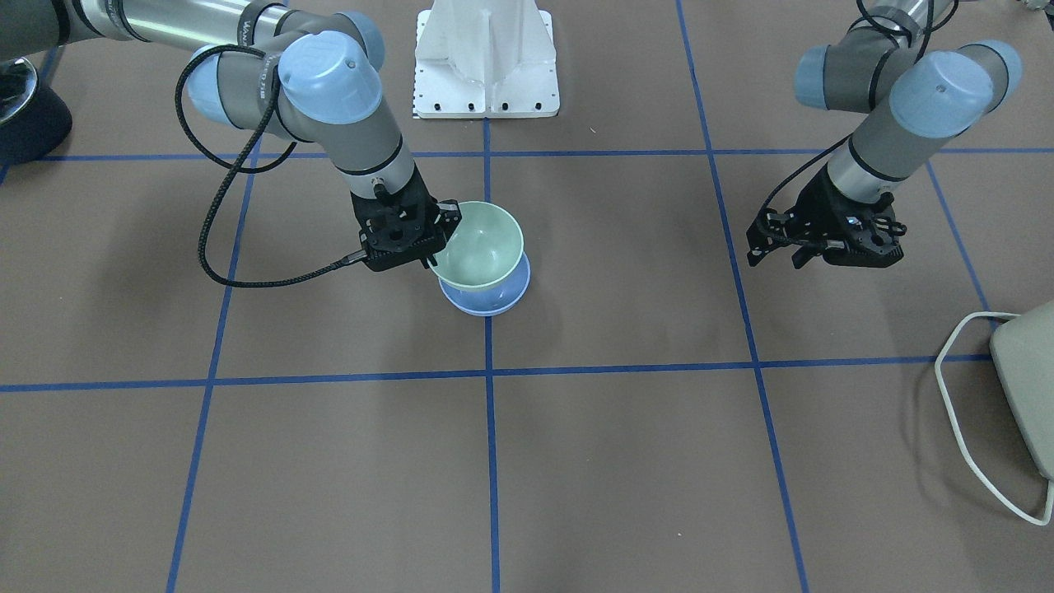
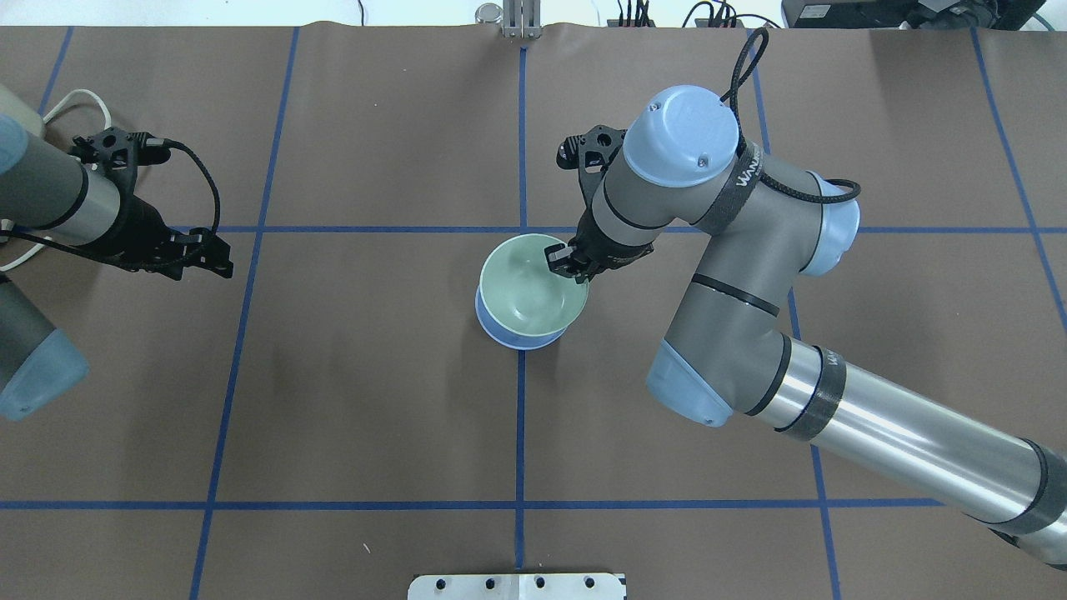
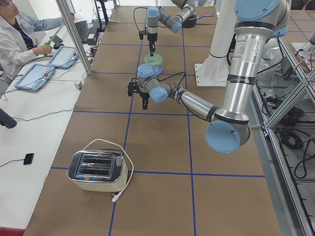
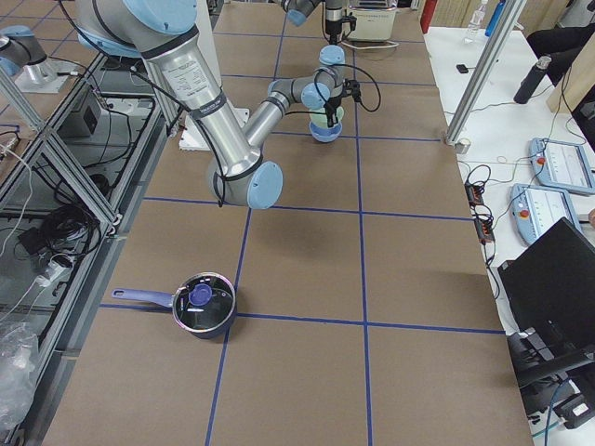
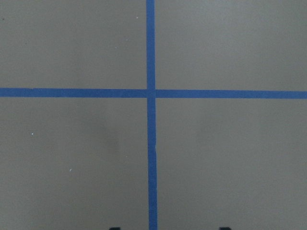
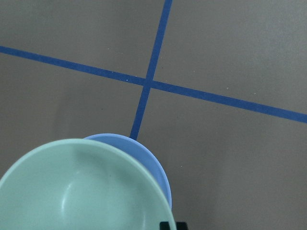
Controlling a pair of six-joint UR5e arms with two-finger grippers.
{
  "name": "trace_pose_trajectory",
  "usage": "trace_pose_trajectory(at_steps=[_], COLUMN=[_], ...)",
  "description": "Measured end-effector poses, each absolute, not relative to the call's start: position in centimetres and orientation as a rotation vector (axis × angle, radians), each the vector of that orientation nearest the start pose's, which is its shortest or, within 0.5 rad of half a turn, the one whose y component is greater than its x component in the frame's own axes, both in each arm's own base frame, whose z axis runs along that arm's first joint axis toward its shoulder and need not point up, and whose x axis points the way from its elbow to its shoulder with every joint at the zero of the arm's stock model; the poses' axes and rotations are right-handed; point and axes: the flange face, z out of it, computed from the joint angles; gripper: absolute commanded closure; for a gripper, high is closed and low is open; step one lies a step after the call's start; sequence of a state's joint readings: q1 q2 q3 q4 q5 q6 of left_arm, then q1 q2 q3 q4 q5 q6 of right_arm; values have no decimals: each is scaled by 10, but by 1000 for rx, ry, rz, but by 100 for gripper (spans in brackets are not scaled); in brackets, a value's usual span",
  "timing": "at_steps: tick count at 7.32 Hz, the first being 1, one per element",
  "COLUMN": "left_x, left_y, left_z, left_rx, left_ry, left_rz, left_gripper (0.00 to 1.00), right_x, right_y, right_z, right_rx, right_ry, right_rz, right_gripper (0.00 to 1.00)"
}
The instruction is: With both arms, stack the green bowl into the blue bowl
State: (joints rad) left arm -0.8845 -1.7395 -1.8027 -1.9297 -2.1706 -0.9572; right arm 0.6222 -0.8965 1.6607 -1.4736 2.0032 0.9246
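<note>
**Right gripper (image 2: 568,263) clamped on green bowl (image 2: 523,287) rim, above blue bowl (image 2: 500,333)**

1. Right gripper: it is at frame centre in the overhead view. The jaws are closed across the rim of the green bowl, with one finger inside the wall and one outside. The grip is on the rim's right-hand side in that view. The right wrist view shows a dark fingertip at the bottom edge, beside the bowl rim.

2. Left gripper (image 2: 202,265): it is at the left edge of the overhead view, well apart from both bowls. The fingers are spread and hold nothing. The left wrist view shows two fingertips wide apart at the bottom edge, over a crossing of tape lines (image 2: 520,417).

3. Green bowl: it is tilted in the front-facing view and is held in the air above the blue bowl, offset toward the upper left of that frame. It is not yet seated.

4. Blue bowl: it stands upright on the table (image 2: 375,375), on the vertical tape line just below the crossing at centre of the overhead view. Only its lower crescent shows beneath the green bowl.

5. Other items: a toaster (image 3: 97,170) is at lower left in the left side view. A lidded pot (image 4: 204,308) is at lower left in the right side view. A white pedestal (image 1: 486,66) is at top centre in the front-facing view.
</note>
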Motion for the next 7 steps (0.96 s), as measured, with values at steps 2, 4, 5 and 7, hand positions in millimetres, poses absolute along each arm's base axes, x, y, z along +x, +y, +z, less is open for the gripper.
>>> trace_pose_trajectory(at_steps=[2, 4, 5, 7], left_x=[297, 298, 298, 298], left_y=[-483, -483, -483, -484], left_z=[421, 422, 422, 423], left_rx=[81, 80, 79, 78], left_ry=[924, 922, 922, 921], left_rz=[-23, -23, -23, -23], left_gripper=[25, 25, 26, 25], right_x=[-510, -518, -526, -535], right_y=[-470, -470, -473, -477], right_z=[207, 208, 212, 215], right_rx=[182, 199, 212, 227], right_ry=[-912, -905, -912, -931], right_rz=[-212, -214, -216, -213], right_gripper=[97, 97, 97, 97])
